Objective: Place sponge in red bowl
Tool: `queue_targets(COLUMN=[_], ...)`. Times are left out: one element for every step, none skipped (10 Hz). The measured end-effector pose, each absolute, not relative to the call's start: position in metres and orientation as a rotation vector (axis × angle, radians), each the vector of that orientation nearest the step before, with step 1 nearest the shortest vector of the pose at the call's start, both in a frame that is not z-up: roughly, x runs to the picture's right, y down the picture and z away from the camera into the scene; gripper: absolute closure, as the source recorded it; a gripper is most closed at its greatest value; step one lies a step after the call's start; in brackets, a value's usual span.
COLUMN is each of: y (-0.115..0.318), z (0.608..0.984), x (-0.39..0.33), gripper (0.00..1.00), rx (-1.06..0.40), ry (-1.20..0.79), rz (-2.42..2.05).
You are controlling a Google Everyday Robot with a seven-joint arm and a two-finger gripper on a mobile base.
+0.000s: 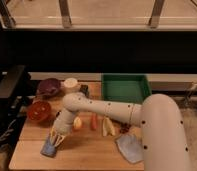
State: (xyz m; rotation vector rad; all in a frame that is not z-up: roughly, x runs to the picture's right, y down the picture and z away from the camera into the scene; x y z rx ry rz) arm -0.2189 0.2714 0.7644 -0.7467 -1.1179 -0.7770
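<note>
You see dim indoor light. Bright wash across floor (107, 12) up top, black band below it. White arm (162, 125) catches soft overhead glare. Gripper (56, 139) low over table (92, 156) front-left, at sponge (48, 149).

One pincer (57, 138) at one sponge (48, 148); one red bowl (30, 112); one purple bowl (43, 91)

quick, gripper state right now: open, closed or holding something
Gripper: cannot be told whether open or closed; it is down right at the sponge, which lies outside the red bowl.
</note>
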Motion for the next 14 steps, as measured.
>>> queue_targets(y=[0.272, 0.272, 0.271, 0.271, 0.270, 0.267, 0.264, 0.256, 0.248, 0.237, 0.227, 0.210, 0.194, 0.179], z=[0.764, 0.762, 0.762, 0.761, 0.760, 0.758, 0.755, 0.747, 0.738, 0.727, 0.717, 0.702, 0.689, 0.678], x=[-0.219, -0.219, -0.218, -0.218, -0.217, -0.216, -0.215, -0.213, -0.212, -0.210, -0.209, -0.208, -0.208, -0.208], gripper=[1.00, 1.00, 1.00, 1.00, 1.00, 1.00, 1.00, 1.00, 1.00, 1.00, 1.00, 1.00, 1.00, 1.00], rx=[-0.745, -0.743, -0.739, -0.736, -0.730, -0.718, -0.705, -0.680, -0.657, -0.626, -0.601, -0.557, -0.521, -0.489], ry=[-1.122, -1.127, -1.129, -1.131, -1.132, -1.135, -1.138, -1.143, -1.146, -1.149, -1.151, -1.153, -1.154, -1.152], rz=[-0.778, -0.780, -0.780, -0.779, -0.777, -0.772, -0.770, -0.770, -0.774, -0.781, -0.789, -0.802, -0.811, -0.824])
